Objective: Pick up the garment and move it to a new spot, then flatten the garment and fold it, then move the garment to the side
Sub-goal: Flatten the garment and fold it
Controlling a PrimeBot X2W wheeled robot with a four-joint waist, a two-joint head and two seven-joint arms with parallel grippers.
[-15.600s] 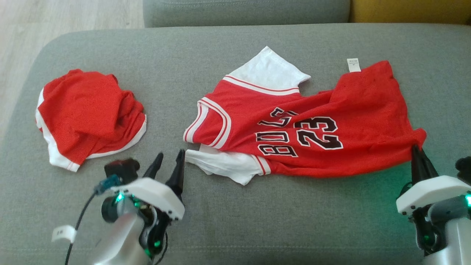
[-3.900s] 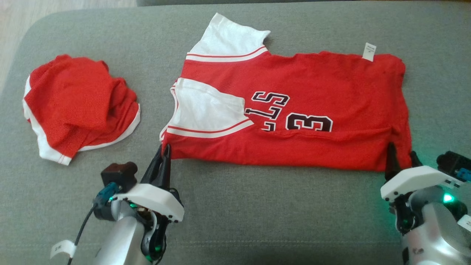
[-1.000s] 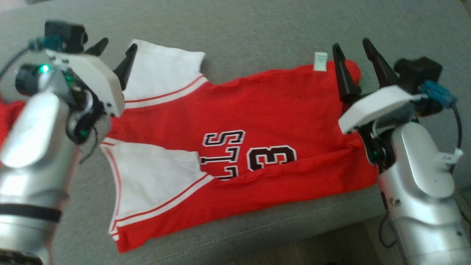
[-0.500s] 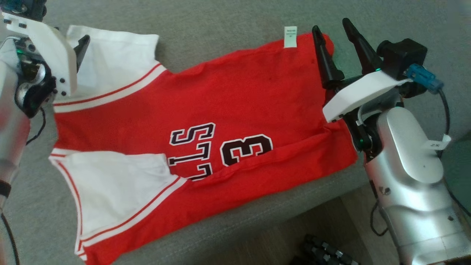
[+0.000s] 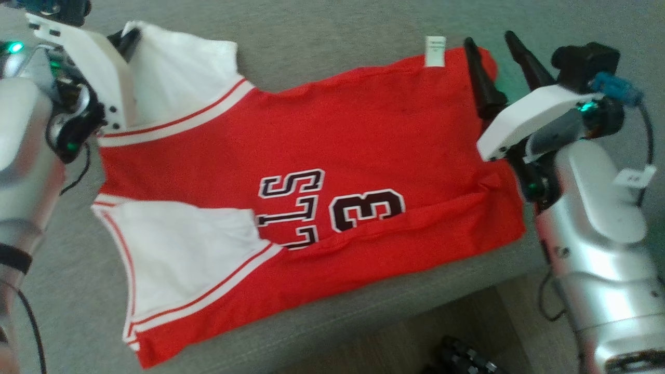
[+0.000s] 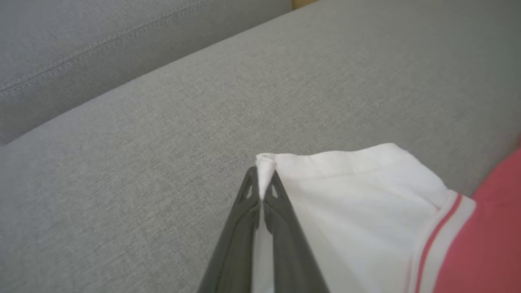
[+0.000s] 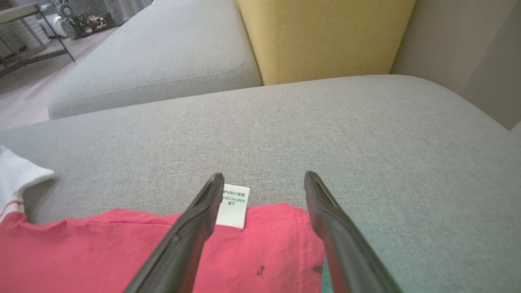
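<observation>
Left wrist view: our left pincer (image 6: 262, 183) clamps a smooth white sleeve corner of the jersey (image 6: 366, 211); right wrist view: our right pincer (image 7: 264, 177) stands apart over its red hem, woven grey sofa (image 7: 325, 122) beneath.

Across the red garment (image 5: 363, 135), black letters (image 5: 293, 208) outlined in white are printed; "LLS" can be read, the lowest letter being partly hidden by a fold. Beside them a large "3" (image 5: 369, 209) is printed in the same style. A white care label (image 7: 232, 205) is sewn at the garment's edge nearest the cushion's (image 5: 332, 31) far edge (its small print is too fine to be read with certainty).
</observation>
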